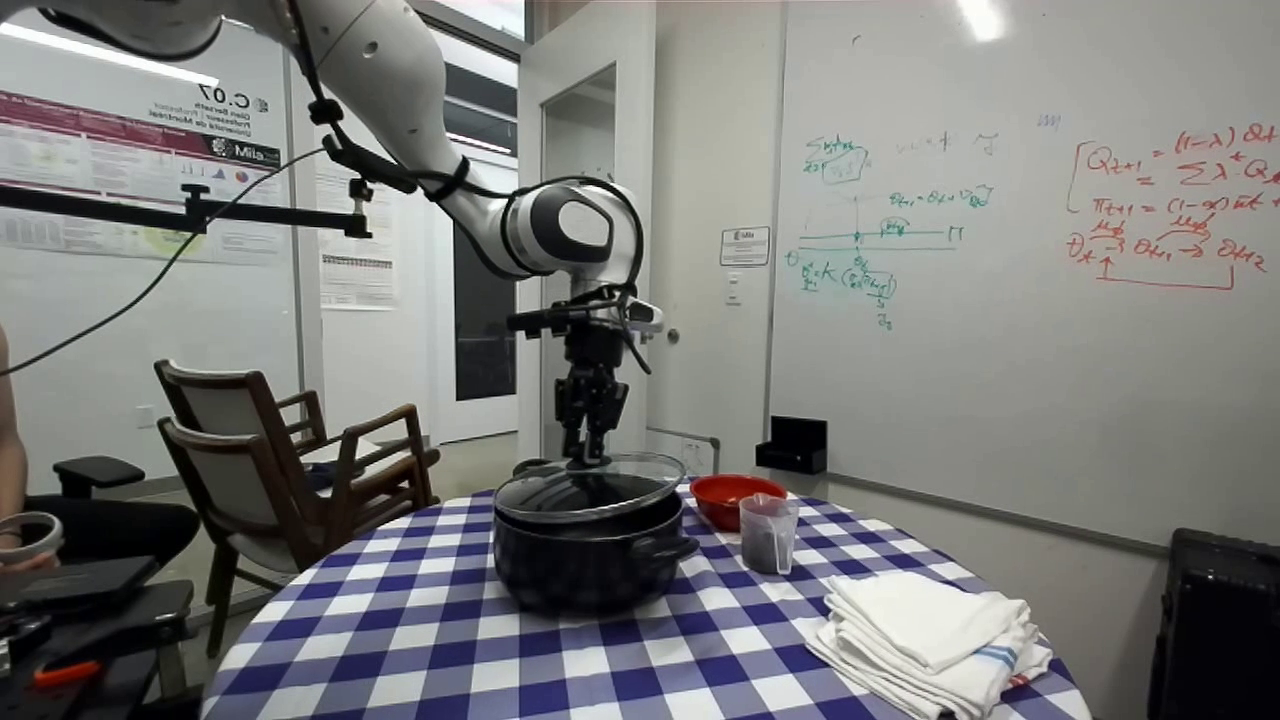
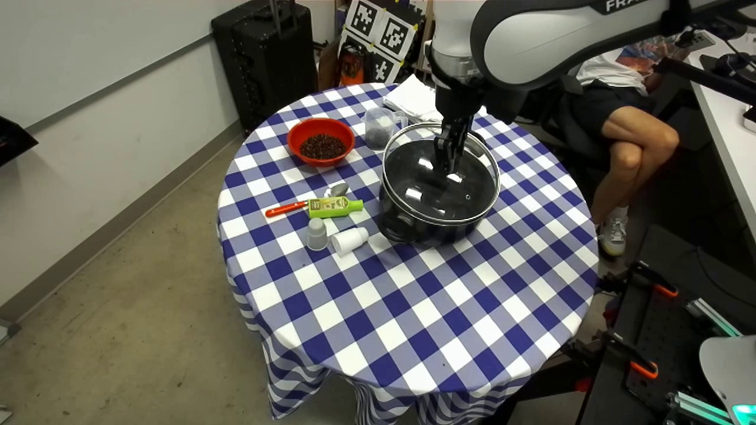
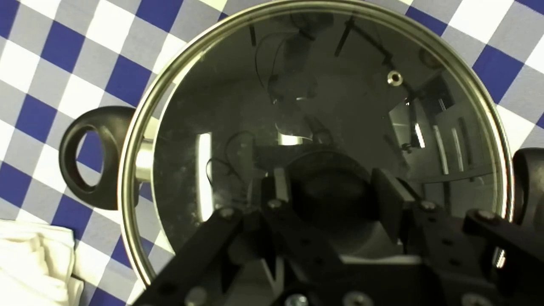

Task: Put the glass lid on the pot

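Checked counter (image 2: 455, 307): my hand (image 1: 585, 456) pinches tilted glass lid (image 2: 434, 193), black pot (image 1: 588, 566) beneath. Likely seating; next, level, lower.

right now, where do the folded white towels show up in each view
In an exterior view: folded white towels at lower right.
In an exterior view: folded white towels in the upper middle, partly behind the robot arm.
In the wrist view: folded white towels in the lower-left corner, cut off by the frame.
Shared landmark: the glass lid, in all three views.
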Action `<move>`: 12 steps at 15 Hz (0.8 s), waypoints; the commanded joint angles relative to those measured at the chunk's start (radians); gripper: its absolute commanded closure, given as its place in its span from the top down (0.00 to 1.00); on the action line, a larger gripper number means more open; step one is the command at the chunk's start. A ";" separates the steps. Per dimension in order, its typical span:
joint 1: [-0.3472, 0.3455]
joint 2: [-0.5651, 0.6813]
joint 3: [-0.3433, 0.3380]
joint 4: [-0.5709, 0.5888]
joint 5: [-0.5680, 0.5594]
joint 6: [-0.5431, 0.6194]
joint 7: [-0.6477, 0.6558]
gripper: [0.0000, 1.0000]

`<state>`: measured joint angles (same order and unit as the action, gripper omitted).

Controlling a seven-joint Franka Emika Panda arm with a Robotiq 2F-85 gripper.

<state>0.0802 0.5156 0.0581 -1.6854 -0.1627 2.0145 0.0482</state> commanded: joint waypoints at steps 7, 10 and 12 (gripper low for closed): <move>0.002 0.011 -0.001 0.039 0.033 -0.040 -0.036 0.25; 0.002 0.010 0.002 0.038 0.036 -0.044 -0.041 0.25; 0.003 0.011 0.002 0.038 0.036 -0.047 -0.043 0.25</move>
<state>0.0811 0.5237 0.0592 -1.6845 -0.1524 2.0079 0.0389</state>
